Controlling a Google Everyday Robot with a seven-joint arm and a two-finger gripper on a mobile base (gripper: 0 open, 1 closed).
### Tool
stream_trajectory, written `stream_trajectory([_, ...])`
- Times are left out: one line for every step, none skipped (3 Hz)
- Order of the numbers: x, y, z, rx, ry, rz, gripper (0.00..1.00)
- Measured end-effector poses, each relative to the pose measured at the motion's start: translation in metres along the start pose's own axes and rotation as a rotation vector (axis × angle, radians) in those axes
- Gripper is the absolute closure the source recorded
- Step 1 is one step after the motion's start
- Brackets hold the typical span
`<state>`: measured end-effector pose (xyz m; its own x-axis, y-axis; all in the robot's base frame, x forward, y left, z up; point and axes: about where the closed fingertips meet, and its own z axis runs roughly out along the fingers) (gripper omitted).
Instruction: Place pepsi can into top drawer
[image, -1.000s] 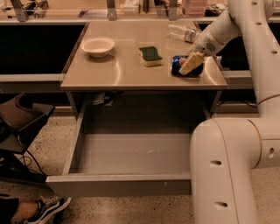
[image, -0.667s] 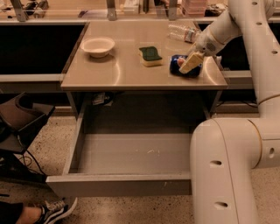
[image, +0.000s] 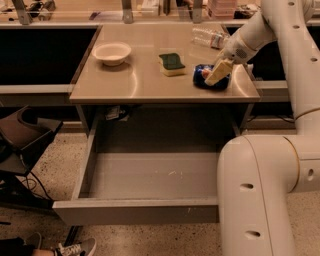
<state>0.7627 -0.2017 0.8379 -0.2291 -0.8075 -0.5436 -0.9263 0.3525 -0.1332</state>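
On the table (image: 135, 87), a bowl (image: 111, 52) sits toward the back left corner, a sponge (image: 171, 63) mid-table, a water bottle (image: 209, 37) by the back right corner, the pepsi can (image: 202, 78) near the front right corner under the claw (image: 216, 74), and the top drawer (image: 135, 210) pulled out below the front edge.

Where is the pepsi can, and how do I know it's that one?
Look at the grey table above the open top drawer, then its front right corner. The pepsi can lies there on its side, at the robot's gripper. It is the only blue thing; the sponge beside it is green and yellow, the bottle behind is clear.
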Motion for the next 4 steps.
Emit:
stream_trajectory([-0.015,0.014,-0.033,-0.012,-0.131,-0.070,1.00])
stream_trajectory([-0.035,0.044,-0.104,0.023,-0.315,-0.182,1.00])
stream_trajectory([-0.041,0.081,-0.201,0.177,-0.435,-0.298,1.00])
stream_trajectory([-0.047,0.134,-0.254,0.269,-0.506,-0.397,1.00])
